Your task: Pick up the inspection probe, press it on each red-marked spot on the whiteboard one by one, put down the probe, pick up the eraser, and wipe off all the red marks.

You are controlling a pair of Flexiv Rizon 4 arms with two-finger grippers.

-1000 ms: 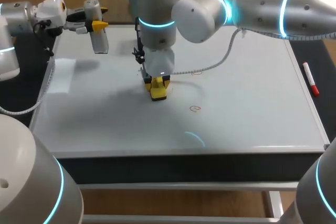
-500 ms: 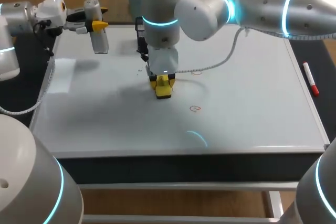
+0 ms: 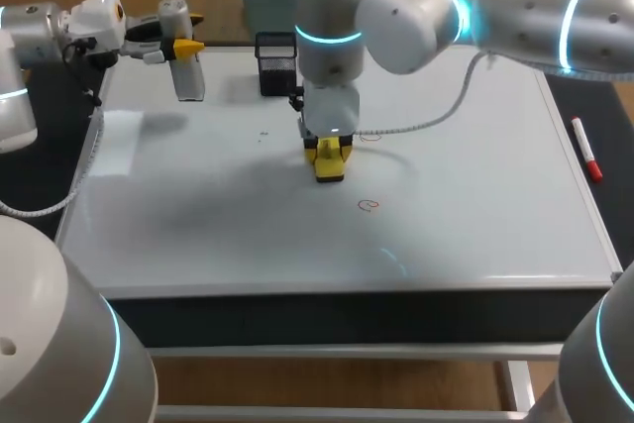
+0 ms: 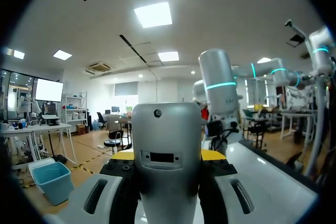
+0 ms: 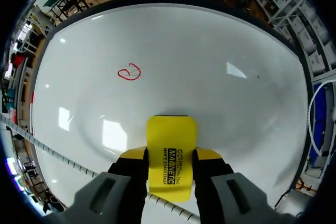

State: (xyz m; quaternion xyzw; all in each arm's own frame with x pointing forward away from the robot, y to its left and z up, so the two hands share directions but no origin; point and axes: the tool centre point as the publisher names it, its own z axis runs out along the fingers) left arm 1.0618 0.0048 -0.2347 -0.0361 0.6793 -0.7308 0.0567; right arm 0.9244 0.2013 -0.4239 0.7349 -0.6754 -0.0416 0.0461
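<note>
The whiteboard [image 3: 475, 215] covers the table. My right gripper [image 3: 329, 158] points down at its middle, shut on a yellow eraser [image 3: 330, 169] that rests against the board. One red mark [image 3: 369, 206] lies nearer to me and to the right of the eraser; a fainter one [image 3: 371, 138] sits behind the arm's cable. In the right wrist view the eraser [image 5: 170, 135] is between the fingers of the right gripper [image 5: 170, 156], and a red mark [image 5: 129, 71] is in view. My left gripper [image 3: 183, 47] hovers over the far-left corner, shut on the grey probe [image 3: 188, 76]; the left wrist view shows the probe [image 4: 167, 145].
A black mesh holder [image 3: 275, 61] stands at the board's far edge, behind the right arm. A red marker pen [image 3: 586, 151] lies off the board's right side. The right arm's white cable [image 3: 436, 96] loops above the board.
My right arm has slid the eraser to the right and slightly away across the board, uncovering the black holder. The left arm and probe have stayed put.
</note>
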